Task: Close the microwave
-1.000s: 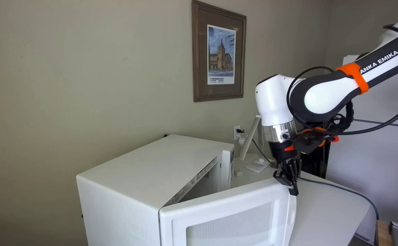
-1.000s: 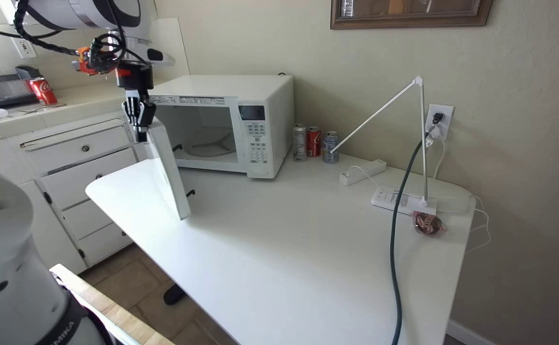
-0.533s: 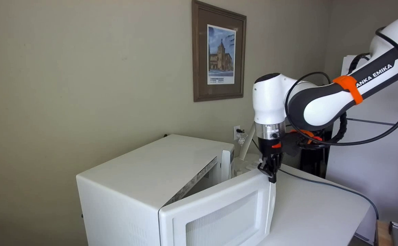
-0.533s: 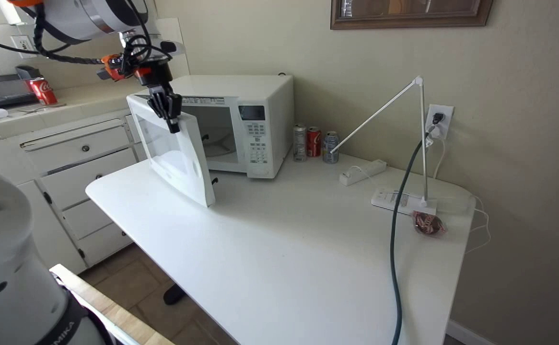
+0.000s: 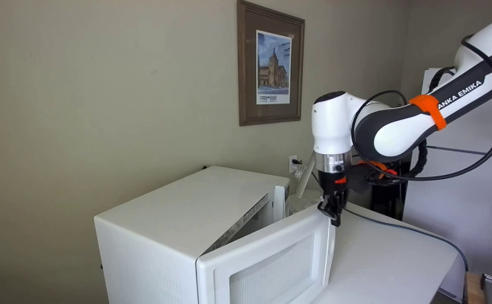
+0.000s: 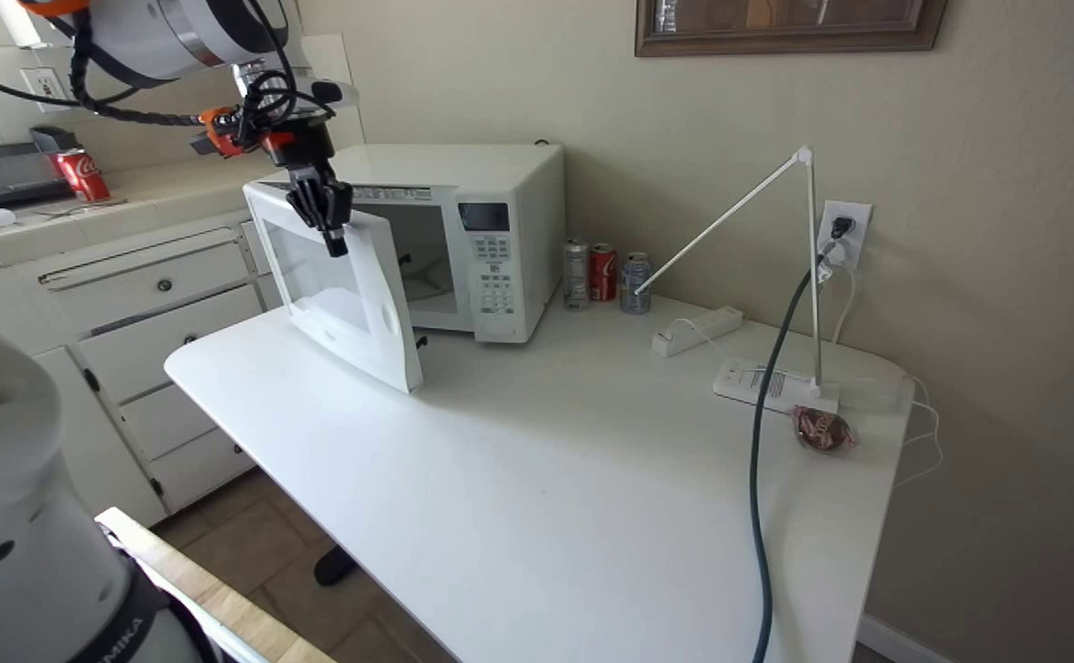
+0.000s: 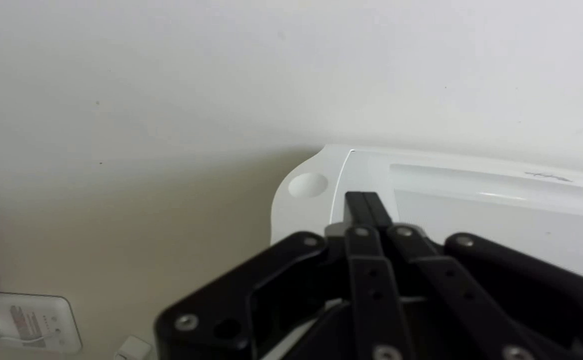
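Observation:
The white microwave (image 5: 195,202) stands on the table and also shows in an exterior view (image 6: 463,164). Its door (image 5: 267,245) stands partly open, with the dark cavity visible behind it. The door also shows in an exterior view (image 6: 380,313) and in the wrist view (image 7: 306,186). My gripper (image 5: 335,221) is at the upper free corner of the door, on its outer face. It points down there (image 6: 337,245). In the wrist view, the fingertips (image 7: 368,206) are pressed together with nothing between them, in front of the door's outer face. Exact contact cannot be told.
Several cans (image 6: 603,273) stand beside the microwave. A white folding lamp (image 6: 813,276), a power strip (image 6: 767,385) and a dark cable (image 6: 758,460) are at the far end of the white table (image 6: 537,479). Kitchen drawers (image 6: 164,285) stand behind the table.
The door has swung partway toward the microwave body, mostly in the first half second and slightly since. My gripper has moved along with it at its free edge, staying shut.

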`<action>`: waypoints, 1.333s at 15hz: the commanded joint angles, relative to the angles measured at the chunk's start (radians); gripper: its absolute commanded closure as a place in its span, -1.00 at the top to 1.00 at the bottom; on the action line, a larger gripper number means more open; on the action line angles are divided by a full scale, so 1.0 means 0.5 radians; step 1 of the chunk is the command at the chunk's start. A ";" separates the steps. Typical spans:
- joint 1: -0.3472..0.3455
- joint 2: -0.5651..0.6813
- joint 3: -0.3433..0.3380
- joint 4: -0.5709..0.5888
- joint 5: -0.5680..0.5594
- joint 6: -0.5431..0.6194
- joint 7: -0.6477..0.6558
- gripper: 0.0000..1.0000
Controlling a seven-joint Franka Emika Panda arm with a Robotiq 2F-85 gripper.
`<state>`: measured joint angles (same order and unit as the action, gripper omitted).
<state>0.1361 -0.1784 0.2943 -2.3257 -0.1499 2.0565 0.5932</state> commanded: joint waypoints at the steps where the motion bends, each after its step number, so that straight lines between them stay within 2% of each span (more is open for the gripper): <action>1: 0.023 0.001 -0.023 0.002 -0.004 -0.004 0.002 -1.00; 6: -0.023 0.072 -0.044 -0.019 -0.174 0.203 0.096 -1.00; 15: -0.113 0.195 -0.119 -0.072 -0.854 1.078 0.339 -1.00; 18: -0.183 0.270 -0.139 -0.087 -1.183 1.332 0.492 -1.00; 20: -0.233 0.319 -0.160 -0.075 -1.495 1.474 0.688 -1.00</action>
<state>0.0520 -0.0546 0.2235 -2.3624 -0.7121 2.6985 0.8037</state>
